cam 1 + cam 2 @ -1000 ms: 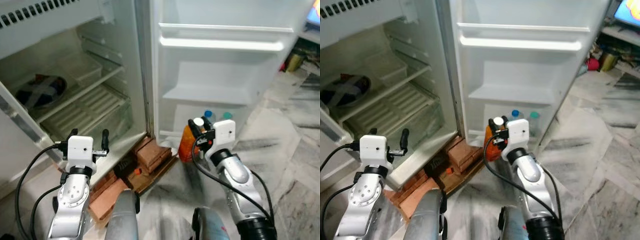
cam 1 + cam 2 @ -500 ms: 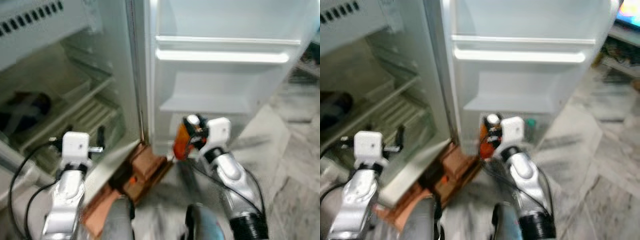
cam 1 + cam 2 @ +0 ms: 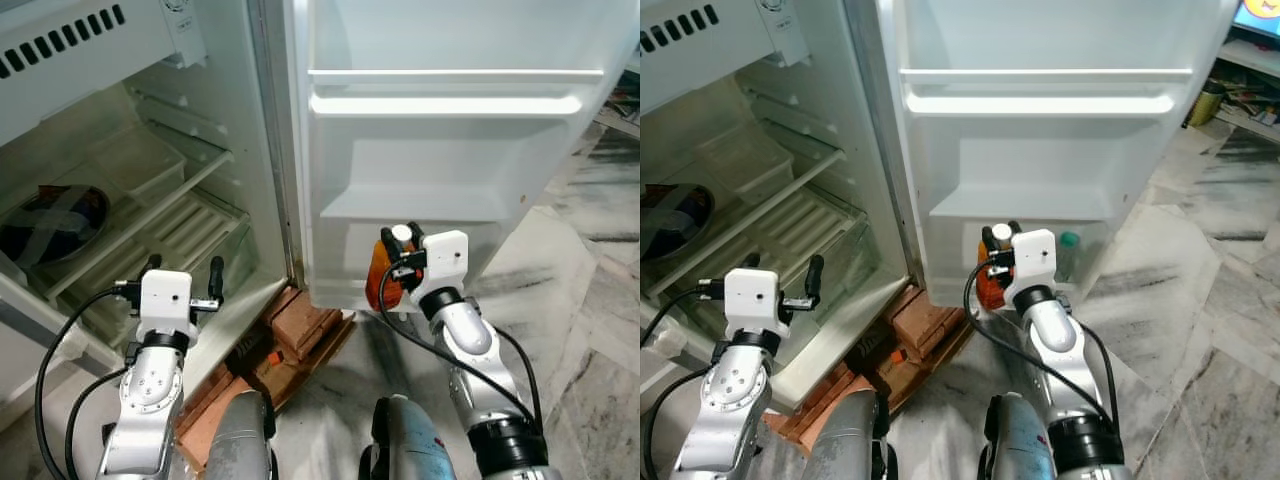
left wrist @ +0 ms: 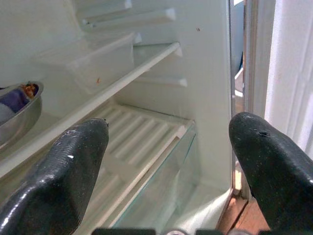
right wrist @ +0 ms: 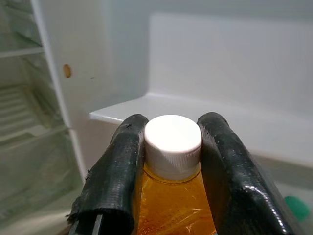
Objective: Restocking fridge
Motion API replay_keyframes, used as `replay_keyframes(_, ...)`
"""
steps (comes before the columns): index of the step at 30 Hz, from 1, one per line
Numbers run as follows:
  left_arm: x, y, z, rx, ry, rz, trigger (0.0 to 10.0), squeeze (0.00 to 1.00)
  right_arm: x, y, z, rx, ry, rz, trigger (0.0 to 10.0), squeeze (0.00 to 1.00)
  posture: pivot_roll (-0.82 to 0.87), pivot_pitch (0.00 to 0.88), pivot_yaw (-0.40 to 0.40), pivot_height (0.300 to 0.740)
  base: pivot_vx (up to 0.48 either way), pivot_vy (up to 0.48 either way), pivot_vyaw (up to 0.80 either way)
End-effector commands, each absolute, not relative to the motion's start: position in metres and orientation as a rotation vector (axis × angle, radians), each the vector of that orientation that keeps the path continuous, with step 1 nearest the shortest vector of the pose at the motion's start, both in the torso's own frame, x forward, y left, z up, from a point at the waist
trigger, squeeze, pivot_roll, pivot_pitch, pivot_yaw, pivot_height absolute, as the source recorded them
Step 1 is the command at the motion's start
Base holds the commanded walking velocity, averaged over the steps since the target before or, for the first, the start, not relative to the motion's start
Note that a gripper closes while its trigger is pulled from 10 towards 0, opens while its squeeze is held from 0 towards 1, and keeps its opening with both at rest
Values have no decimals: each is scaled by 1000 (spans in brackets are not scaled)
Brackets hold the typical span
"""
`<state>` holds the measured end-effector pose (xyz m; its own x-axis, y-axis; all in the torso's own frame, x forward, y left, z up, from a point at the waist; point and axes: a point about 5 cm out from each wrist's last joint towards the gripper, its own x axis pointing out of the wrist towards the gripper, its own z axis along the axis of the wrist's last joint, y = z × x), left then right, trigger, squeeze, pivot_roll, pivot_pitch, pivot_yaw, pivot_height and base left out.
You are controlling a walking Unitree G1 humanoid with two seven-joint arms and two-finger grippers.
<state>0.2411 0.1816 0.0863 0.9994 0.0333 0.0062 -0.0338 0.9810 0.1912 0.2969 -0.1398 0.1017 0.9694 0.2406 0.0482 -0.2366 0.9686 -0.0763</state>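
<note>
Marble flooring (image 3: 590,330) occupies the lower right of the frame; the fridge (image 3: 130,130) stands open at upper left, its door (image 3: 450,130) at centre. The right gripper (image 5: 172,166) pinches an orange bottle (image 5: 171,208) at the neck, just below the white cap (image 5: 172,139), at frame centre before the lower door shelf (image 3: 1040,205), presumably for loading. A teal-capped bottle (image 3: 1069,240) already stands below it. The left gripper (image 4: 171,161) hangs spread and empty. A steel bowl (image 3: 50,222) holding wrapped food sits on the left interior shelf.

I can read no text anywhere. The white sticker (image 3: 184,22) at the top of my fridge's (image 3: 180,150) frame carries print too small to make out, and the orange bottle (image 5: 172,205) I hold shows no label.
</note>
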Motion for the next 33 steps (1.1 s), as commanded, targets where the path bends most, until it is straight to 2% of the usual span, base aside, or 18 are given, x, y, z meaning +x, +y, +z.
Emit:
replay_keyframes(1,239,179,87,199,-1,11,10000,0,305,-141,110,-89,-102,238,10000,0,138,131,35,643,0,0,0)
replay_keyframes(8,236,181,88,203,8,10,10000,0,315,-146,111,-105,-109,218,10000,0,159,154,43,643,0,0,0)
replay_keyframes(14,230,178,91,204,18,3,10000,0,327,-135,106,-141,-110,267,10000,0,176,205,49,643,0,0,0)
replay_keyframes(27,222,175,95,199,23,24,10000,0,341,-130,115,-208,-181,307,10000,0,199,237,52,563,0,0,0)
replay_keyframes(33,224,174,97,198,13,11,10000,0,341,-132,120,-272,-232,317,10000,0,185,231,46,563,0,0,0)
